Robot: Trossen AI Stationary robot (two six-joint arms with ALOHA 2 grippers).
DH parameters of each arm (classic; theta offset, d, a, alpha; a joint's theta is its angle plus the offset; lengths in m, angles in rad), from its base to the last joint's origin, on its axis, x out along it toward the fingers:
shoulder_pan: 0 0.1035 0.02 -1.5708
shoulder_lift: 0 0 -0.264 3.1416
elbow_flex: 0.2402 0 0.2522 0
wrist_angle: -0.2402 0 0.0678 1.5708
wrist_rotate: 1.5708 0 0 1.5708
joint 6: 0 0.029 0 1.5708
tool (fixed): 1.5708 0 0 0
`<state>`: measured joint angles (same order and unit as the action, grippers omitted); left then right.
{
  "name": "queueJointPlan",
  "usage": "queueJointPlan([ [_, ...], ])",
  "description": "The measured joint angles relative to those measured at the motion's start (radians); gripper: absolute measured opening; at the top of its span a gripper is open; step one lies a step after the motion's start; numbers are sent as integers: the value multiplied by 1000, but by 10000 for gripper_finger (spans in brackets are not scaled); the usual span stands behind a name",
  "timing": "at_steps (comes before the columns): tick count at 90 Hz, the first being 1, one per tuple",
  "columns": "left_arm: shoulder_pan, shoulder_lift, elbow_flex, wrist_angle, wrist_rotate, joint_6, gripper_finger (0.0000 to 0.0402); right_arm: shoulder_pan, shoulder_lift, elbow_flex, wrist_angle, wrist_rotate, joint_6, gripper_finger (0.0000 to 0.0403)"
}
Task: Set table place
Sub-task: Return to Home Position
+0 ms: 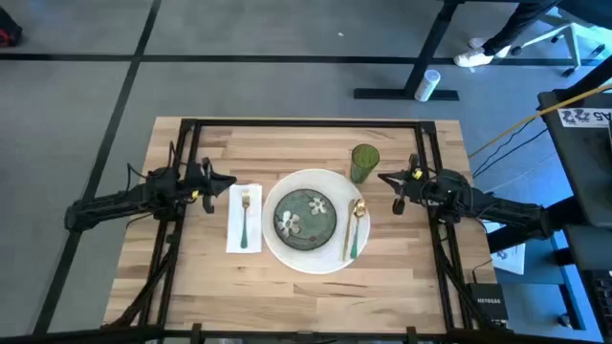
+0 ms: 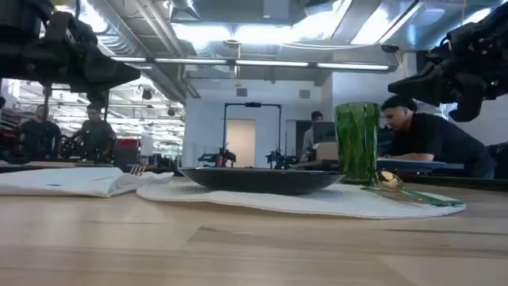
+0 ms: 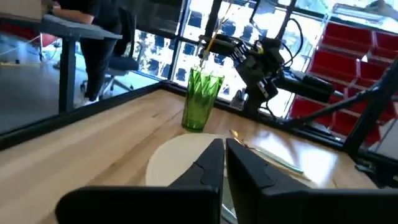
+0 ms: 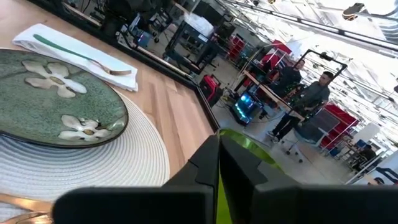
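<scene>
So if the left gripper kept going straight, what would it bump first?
Probably the green cup. The left gripper hangs above the table, so it would likely pass over the napkin and plate, though its tilt is unclear.

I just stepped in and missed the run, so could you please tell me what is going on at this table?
The place setting is laid out on the table: a green plate on a round white mat, a fork on the napkin to the left, a spoon on the mat's right side, a green cup at its far right rim. Neither arm holds anything; the left gripper hangs raised beside the napkin, the right gripper beside the cup, fingers shut on both.
</scene>
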<state>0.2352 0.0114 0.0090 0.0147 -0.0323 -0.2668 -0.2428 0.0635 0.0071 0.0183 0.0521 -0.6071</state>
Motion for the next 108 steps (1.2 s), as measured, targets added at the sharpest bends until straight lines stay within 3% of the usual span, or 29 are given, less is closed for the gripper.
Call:
queueJointPlan([
  [41, 0, 0, 0, -2, 0, -4, 0, 0, 0, 0, 11, 65, 52, 0],
  [108, 0, 1, 0, -3, 0, -4, 0, 0, 0, 0, 9, 42, 52, 0],
])
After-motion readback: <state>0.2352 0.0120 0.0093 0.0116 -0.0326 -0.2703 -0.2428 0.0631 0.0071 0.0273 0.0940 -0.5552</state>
